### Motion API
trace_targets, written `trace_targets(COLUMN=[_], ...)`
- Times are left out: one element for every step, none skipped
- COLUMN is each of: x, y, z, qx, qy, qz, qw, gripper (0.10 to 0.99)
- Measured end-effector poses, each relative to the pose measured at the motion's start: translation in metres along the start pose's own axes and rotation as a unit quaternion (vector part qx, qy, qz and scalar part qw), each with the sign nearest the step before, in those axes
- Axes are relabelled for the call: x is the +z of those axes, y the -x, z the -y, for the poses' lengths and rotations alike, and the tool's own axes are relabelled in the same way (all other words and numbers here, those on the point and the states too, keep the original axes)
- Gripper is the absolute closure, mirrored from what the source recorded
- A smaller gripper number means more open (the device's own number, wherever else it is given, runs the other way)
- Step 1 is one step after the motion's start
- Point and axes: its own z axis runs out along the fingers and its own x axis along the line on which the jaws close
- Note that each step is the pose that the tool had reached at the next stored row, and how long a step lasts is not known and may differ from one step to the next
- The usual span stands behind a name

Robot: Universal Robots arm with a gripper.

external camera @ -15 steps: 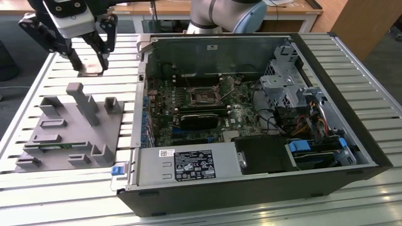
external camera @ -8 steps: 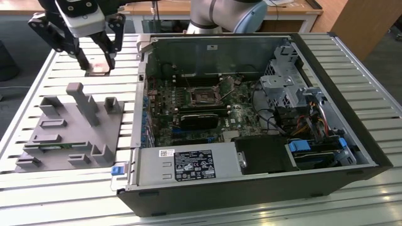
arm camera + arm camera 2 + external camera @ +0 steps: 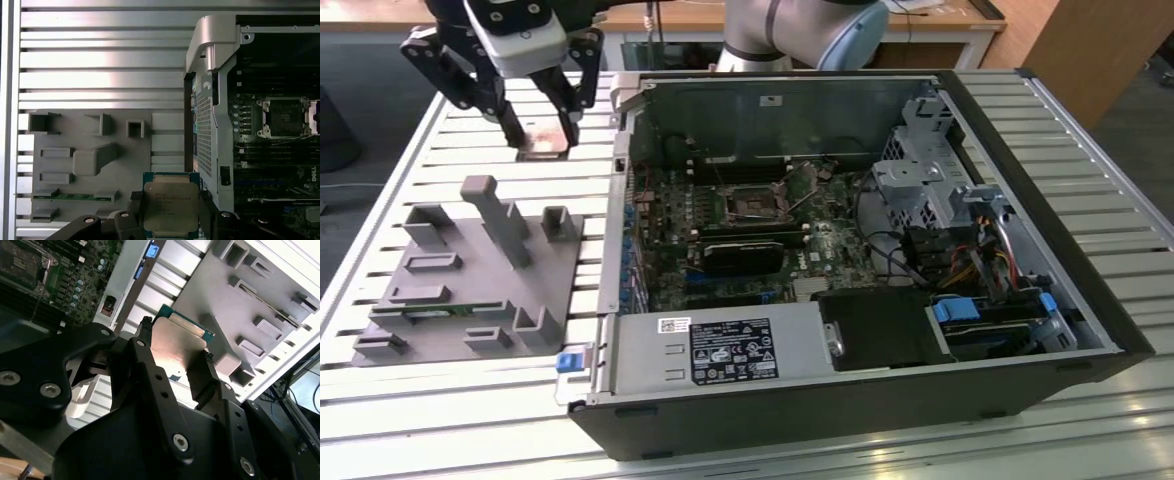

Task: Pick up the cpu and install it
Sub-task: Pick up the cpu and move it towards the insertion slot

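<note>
My gripper point(image 3: 540, 132) hangs above the slatted table at the exterior view's left, just beyond the grey fixture tray point(image 3: 467, 270) and beside the open computer case. It is shut on the cpu point(image 3: 544, 147), a flat square chip with a metal top. In both wrist views the two black fingers clamp opposite edges of the cpu point(image 3: 170, 205) point(image 3: 177, 347), gripper point(image 3: 170, 200) point(image 3: 176, 340). The empty cpu socket point(image 3: 754, 203) point(image 3: 285, 117) sits on the motherboard inside the case, apart from the chip.
The computer case point(image 3: 1107, 330) lies open on its side, with raised walls around the motherboard. A black heatsink block point(image 3: 744, 255) lies below the socket. The tray point(image 3: 125, 165) has upright posts and a green memory stick point(image 3: 70, 196).
</note>
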Motion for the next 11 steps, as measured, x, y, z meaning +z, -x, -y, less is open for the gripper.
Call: trace_targets(x=[0.0,0.0,0.0,-0.0001,-0.0001,0.0,-0.0001,0.0,-0.0001,0.0,0.0], y=[0.0016,0.0032,0.0048,0.0065,0.0081,0.0097,0.0113,0.0129,0.0144,0.016,0.0177], z=[-0.0002,-0.0003,-0.0005,-0.0007,-0.0009,-0.001,-0.0012,-0.0013,-0.0015,-0.0016,-0.0018], qx=[0.0,0.0,0.0,0.0,0.0,0.0,0.0,0.0,0.0,0.0,0.0], qy=[0.0,0.0,0.0,-0.0001,0.0,0.0,0.0,0.0,-0.0001,0.0,0.0], qz=[0.0,0.0,0.0,-0.0001,-0.0001,-0.0001,-0.0001,-0.0001,-0.0001,0.0,0.0], qw=[1.0,1.0,1.0,1.0,1.0,1.0,1.0,1.0,1.0,1.0,1.0], gripper=[0.553,0.553,0.553,0.553,0.553,0.553,0.553,0.553,0.553,0.553,0.553])
